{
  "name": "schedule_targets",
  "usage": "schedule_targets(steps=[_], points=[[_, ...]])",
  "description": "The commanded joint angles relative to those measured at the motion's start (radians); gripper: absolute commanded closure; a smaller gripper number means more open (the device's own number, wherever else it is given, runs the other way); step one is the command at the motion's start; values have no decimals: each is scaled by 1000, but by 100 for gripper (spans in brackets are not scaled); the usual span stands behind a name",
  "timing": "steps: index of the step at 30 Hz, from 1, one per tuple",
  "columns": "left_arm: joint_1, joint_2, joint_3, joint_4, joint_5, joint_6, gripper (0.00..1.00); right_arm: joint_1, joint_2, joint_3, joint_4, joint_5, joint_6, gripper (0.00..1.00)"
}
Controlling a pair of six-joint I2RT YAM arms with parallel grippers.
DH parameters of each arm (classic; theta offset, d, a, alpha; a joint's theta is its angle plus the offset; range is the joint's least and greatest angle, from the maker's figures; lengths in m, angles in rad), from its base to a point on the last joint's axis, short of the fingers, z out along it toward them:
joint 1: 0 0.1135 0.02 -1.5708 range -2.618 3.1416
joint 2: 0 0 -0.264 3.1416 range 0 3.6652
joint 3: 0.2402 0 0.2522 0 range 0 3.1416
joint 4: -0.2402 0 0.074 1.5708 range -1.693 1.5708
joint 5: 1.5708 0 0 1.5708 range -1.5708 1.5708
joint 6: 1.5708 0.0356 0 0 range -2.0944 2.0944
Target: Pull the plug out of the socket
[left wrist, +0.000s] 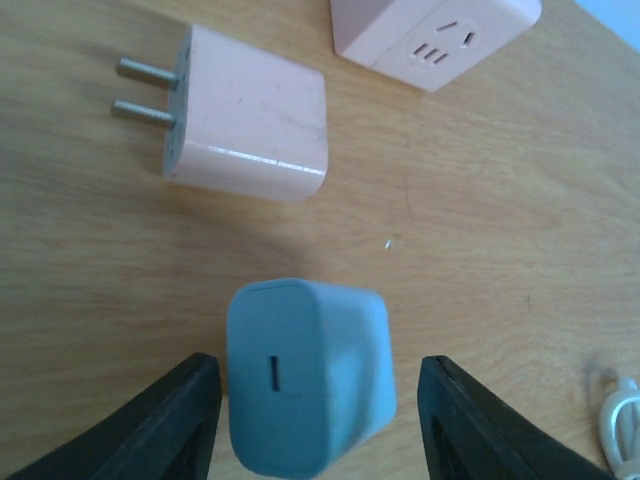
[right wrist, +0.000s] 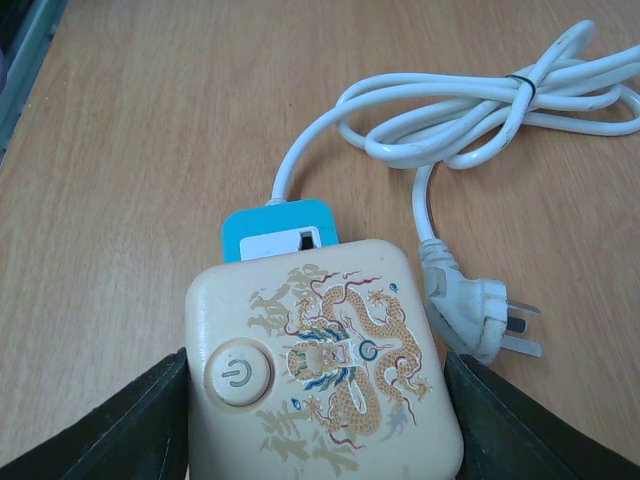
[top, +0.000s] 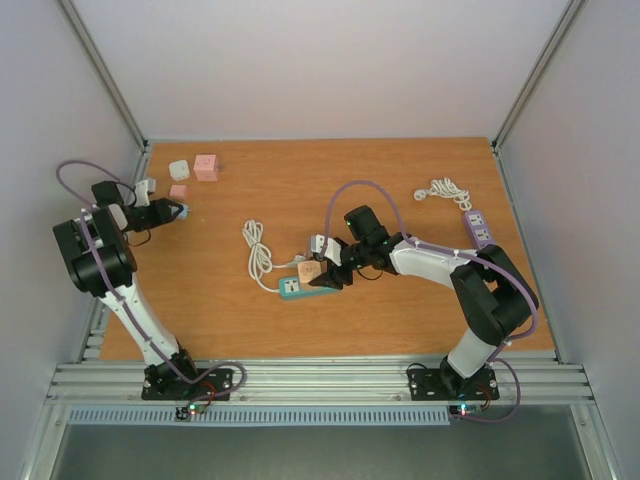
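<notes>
the right gripper (right wrist: 315, 420) clamps the plug (right wrist: 320, 340), seated on the socket (right wrist: 275, 228) just ahead of its fingers, seemingly to pull it free, while the left gripper (left wrist: 315, 385) stands slack around a charger (left wrist: 300, 340).

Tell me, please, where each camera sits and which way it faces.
Top external: above and behind the arms, looking down on the table; both arms show, with the left tool and right tool.
Left wrist: on the left arm, looking down at a blue charger lying loose between its fingers.
Right wrist: on the right arm, looking down at a cream adapter gripped between its fingers, atop a blue strip.
Shared: top and left wrist both show the pink charger; top and right wrist both show the white cord.
</notes>
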Motion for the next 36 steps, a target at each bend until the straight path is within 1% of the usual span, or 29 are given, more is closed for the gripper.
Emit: schedule_targets(steps=[1, 3, 10, 16, 18, 22, 26, 33, 36], points=[[19, 1, 18, -18, -15, 5, 39, 16, 74, -35, -108, 128, 15, 53], [21, -8, 13, -14, -25, 7, 35, 16, 73, -35, -108, 128, 15, 54], [23, -63, 4, -41, -52, 50, 29, 17, 68, -37, -110, 121, 18, 53], [21, -181, -42, -45, -61, 101, 22, 44, 69, -37, -103, 120, 31, 53], [21, -229, -61, -49, -34, 110, 22, 63, 77, -33, -96, 144, 45, 53], [18, -323, -84, -112, 39, 146, 22, 113, 91, -24, -66, 173, 88, 53], [-2, -394, -118, -177, 70, 226, 21, 161, 109, -13, -24, 201, 145, 53], [-100, -499, -243, -236, 46, 376, 21, 221, 137, 2, 31, 207, 258, 52], [-140, -540, -283, -270, 78, 439, 21, 224, 133, -3, 41, 174, 285, 47]])
